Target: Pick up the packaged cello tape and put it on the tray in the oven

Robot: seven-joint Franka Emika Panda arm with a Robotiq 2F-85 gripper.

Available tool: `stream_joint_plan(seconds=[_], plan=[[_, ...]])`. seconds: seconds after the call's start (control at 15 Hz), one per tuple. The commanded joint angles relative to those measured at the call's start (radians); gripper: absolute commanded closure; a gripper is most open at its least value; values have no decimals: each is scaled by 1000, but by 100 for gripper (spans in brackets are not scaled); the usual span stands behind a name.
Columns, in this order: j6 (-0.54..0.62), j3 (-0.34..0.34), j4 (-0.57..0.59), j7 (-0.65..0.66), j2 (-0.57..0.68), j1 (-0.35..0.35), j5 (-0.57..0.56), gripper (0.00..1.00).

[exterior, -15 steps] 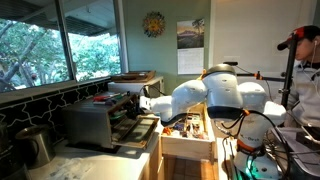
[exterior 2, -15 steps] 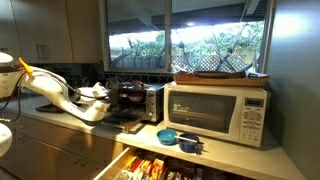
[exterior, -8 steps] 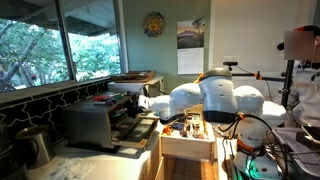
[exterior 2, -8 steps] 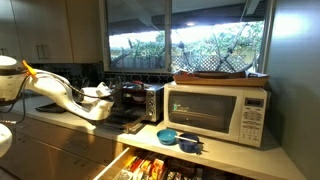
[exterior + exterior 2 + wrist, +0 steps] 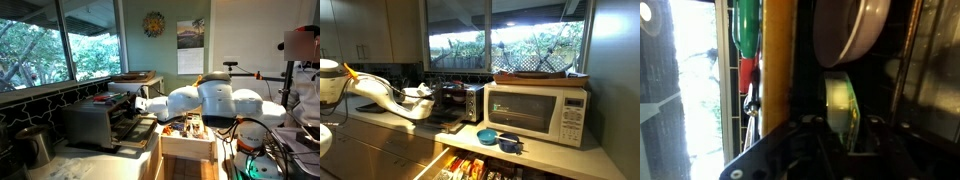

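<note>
The silver-grey toaster oven [image 5: 92,121] stands on the counter with its front door [image 5: 136,129] dropped open; it also shows in the other exterior view [image 5: 460,100]. My gripper [image 5: 138,103] is at the oven's open front [image 5: 426,95]. In the wrist view the gripper [image 5: 840,126] is shut on the packaged cello tape [image 5: 840,100], a pale greenish disc held edge-on between the fingers. The dark cavity [image 5: 930,70] lies just ahead. The oven's wire rack shows at the right of the wrist view.
A white microwave [image 5: 538,112] with a wooden tray on top [image 5: 542,76] stands beside the oven. Blue bowls [image 5: 490,136] sit before it. A drawer [image 5: 188,140] below is pulled open. A pale bowl [image 5: 852,30] and green-handled tool [image 5: 745,28] are near the gripper.
The arm has shifted slightly toward the oven's front, still holding the tape. Nothing else has moved.
</note>
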Motion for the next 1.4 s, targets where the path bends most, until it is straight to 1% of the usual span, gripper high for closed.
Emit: stream_joint_plan(seconds=[0.0,0.07,0.13,0.27,0.33,0.4,0.47,0.53,0.6,0.67,0.73,0.8,0.87,0.93,1.0,1.07,1.13,1.33], plan=[[-44,-21,35,53,-53,-9,-15,93],[-56,-22,38,57,-54,-8,-17,48],[-66,-23,39,61,-55,-6,-20,47],[-82,-27,30,66,-54,3,-32,34],[-86,-33,22,70,-53,12,-38,27],[-79,-42,9,73,-51,24,-34,23],[-74,-55,-9,68,-50,41,-30,22],[-68,-67,-30,66,-47,59,-28,19],[-62,-85,-48,62,-47,79,-21,13],[-61,-89,-69,63,-43,94,-29,5],[-58,-97,-87,64,-43,108,-25,8],[-53,-110,-109,61,-44,125,-21,6],[-54,-120,-123,59,-44,139,-18,0],[-54,-123,-134,58,-53,148,-9,0],[-55,-127,-141,55,-60,154,-1,39],[-55,-128,-145,55,-64,158,2,37],[-55,-133,-149,54,-64,163,5,39],[-58,-151,-161,51,-59,181,-2,63]])
